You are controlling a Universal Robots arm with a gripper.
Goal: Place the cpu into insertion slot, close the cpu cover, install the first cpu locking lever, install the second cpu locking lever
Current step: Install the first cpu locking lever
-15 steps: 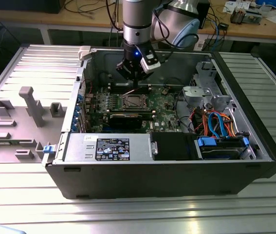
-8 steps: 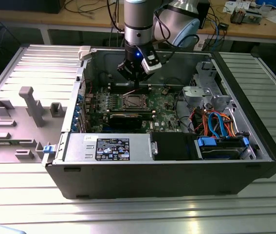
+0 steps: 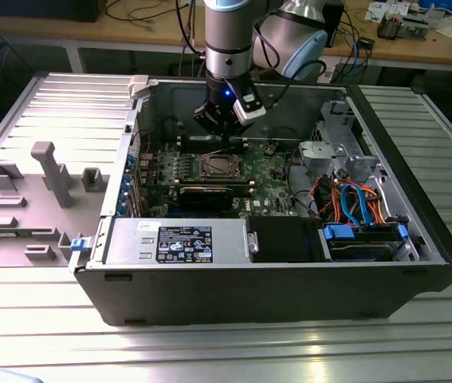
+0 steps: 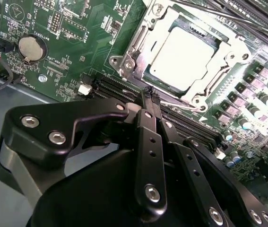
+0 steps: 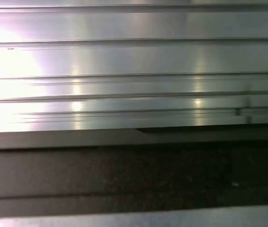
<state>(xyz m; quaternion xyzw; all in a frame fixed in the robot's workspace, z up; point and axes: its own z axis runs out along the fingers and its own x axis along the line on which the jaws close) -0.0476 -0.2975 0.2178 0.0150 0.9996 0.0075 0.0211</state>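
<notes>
The cpu (image 4: 183, 52) lies flat in the insertion slot (image 4: 120, 62) on the green motherboard, its dull silver top showing. The silvery cpu cover (image 4: 229, 51) lies down around it as a frame. My gripper (image 4: 151, 92) is shut with nothing between its black fingers (image 4: 149, 142). Its tips sit at the socket's near edge, beside a thin metal lever rod (image 4: 174, 102). In the exterior view the gripper (image 3: 224, 137) hangs inside the open case just behind the socket (image 3: 214, 166).
Black memory slots (image 4: 117, 90) run beside the socket, and a coin battery (image 4: 29, 47) sits nearby. A black graphics card (image 3: 210, 195), power supply (image 3: 179, 241), drive bay (image 3: 365, 239) and orange-blue cables (image 3: 353, 199) fill the case. A grey fixture tray (image 3: 42, 183) stands at the exterior view's left.
</notes>
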